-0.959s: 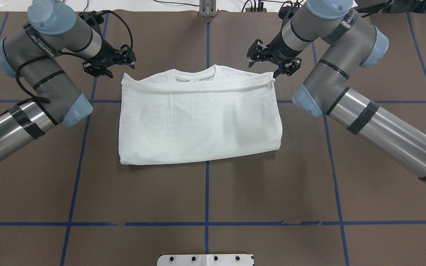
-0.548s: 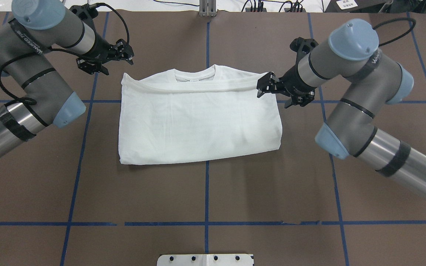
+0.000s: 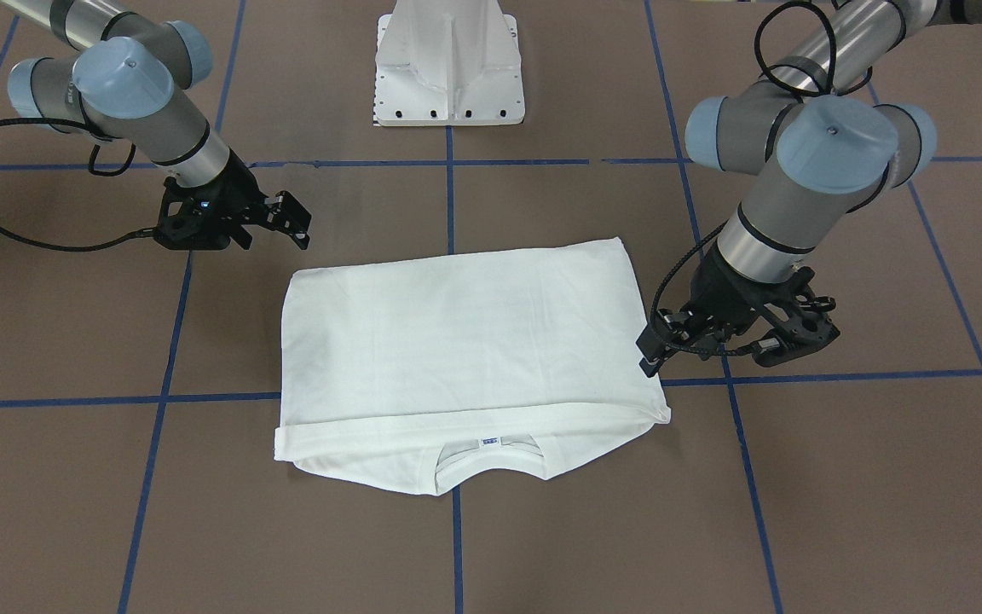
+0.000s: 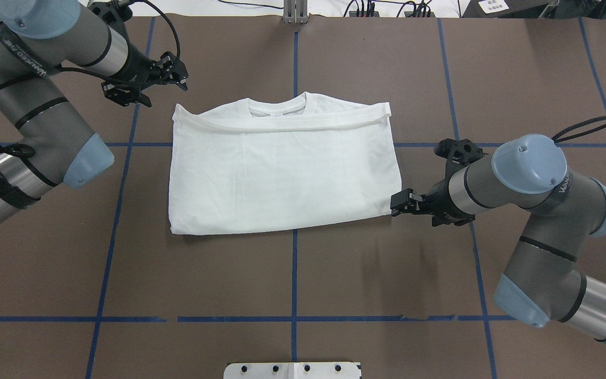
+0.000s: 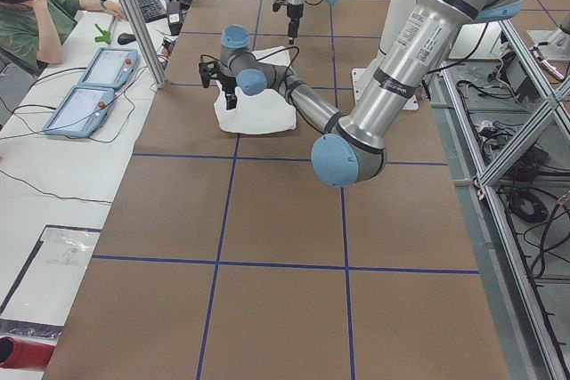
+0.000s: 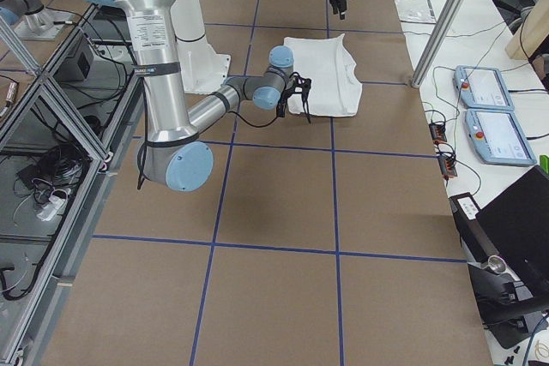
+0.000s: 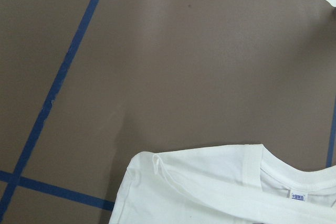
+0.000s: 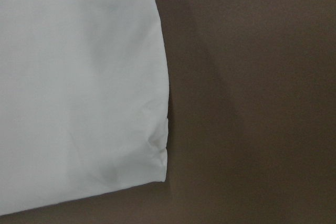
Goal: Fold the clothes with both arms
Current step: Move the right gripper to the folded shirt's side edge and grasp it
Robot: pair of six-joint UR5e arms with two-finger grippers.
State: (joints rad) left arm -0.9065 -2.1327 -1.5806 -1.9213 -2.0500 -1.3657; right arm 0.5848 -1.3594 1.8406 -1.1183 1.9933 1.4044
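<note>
Right gripper (image 4: 394,205) relocated from the far right collar corner to the near right corner of the folded T-shirt (image 4: 282,173), which lies flat at table centre; jaws seemingly parted, empty. My left gripper (image 4: 165,88): wide open, empty, off the far left corner. Next, I judge: descend low, pinch all layers.

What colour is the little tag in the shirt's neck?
The tag is white with blue print, clearest in the left wrist view.

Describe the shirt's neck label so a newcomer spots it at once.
On the table lies a folded white T-shirt. Inside its collar, on the edge away from the robot's base, is the neck label: the only blue-printed spot on it.
</note>
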